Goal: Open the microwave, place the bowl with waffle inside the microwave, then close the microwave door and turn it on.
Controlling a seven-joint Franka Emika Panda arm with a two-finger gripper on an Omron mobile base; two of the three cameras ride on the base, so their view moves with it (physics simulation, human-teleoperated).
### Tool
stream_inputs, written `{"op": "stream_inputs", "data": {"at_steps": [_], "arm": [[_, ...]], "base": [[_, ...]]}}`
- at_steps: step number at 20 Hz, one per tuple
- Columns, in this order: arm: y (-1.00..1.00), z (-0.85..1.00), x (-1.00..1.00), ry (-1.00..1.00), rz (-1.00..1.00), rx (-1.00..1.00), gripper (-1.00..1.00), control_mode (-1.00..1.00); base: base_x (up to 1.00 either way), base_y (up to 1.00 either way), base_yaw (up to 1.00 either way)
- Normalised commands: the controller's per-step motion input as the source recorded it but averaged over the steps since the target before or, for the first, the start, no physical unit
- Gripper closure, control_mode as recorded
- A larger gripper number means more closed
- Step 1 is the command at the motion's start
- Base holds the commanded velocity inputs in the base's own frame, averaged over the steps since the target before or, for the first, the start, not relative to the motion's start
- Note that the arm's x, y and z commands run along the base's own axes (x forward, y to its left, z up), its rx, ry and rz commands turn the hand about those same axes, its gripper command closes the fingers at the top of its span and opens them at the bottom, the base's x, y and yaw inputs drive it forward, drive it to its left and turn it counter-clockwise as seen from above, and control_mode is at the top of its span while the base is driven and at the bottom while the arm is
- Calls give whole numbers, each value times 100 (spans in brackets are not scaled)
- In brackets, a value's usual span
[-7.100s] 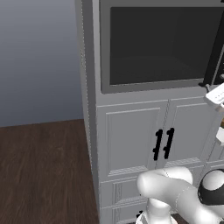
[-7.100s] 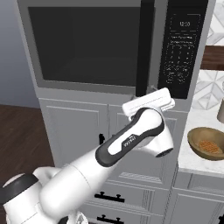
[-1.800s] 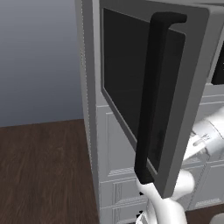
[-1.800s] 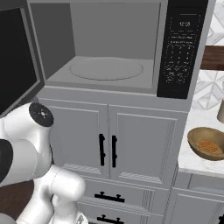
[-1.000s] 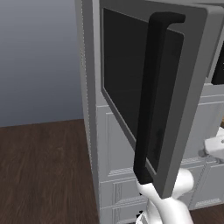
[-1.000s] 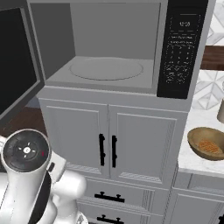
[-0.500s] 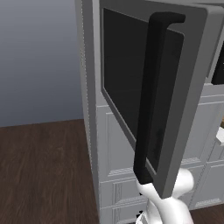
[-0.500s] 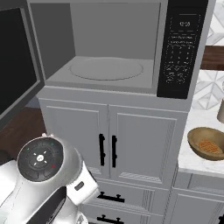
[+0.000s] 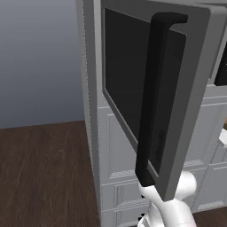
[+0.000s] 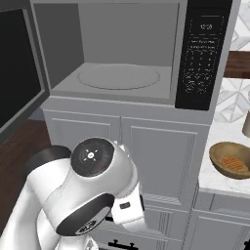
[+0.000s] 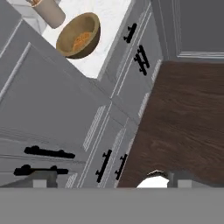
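At ten o'clock in the right base view, the microwave door is standing swung fully out to the left, its black bar handle facing the left base camera, so the cavity is lying open and unobstructed. Inside the microwave the round turntable is sitting bare, ready to take a load. The wooden bowl with the waffle in it is resting on the marble bench at four o'clock, well apart from the cavity and to the right of the keypad panel. In the hand view the bowl is showing at eleven o'clock, suggesting the hand is pointing towards it for pickup. The fingers are holding nothing; their spread cannot be told. A beige cup is standing just beside the bowl.
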Motion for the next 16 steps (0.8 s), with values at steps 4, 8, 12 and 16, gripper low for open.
{"op": "stream_inputs", "data": {"at_steps": [4, 8, 12, 16], "arm": [[-100, 0, 38, 0, -29, 29, -100, -100], [-96, -14, 73, 0, -22, 26, -100, -100], [-91, -20, 84, 0, -15, 25, -100, -100], [-67, -25, 84, 0, -3, 20, -100, -100]], "base": [[0, 0, 0], [0, 0, 0], [0, 0, 0], [0, 0, 0]]}}
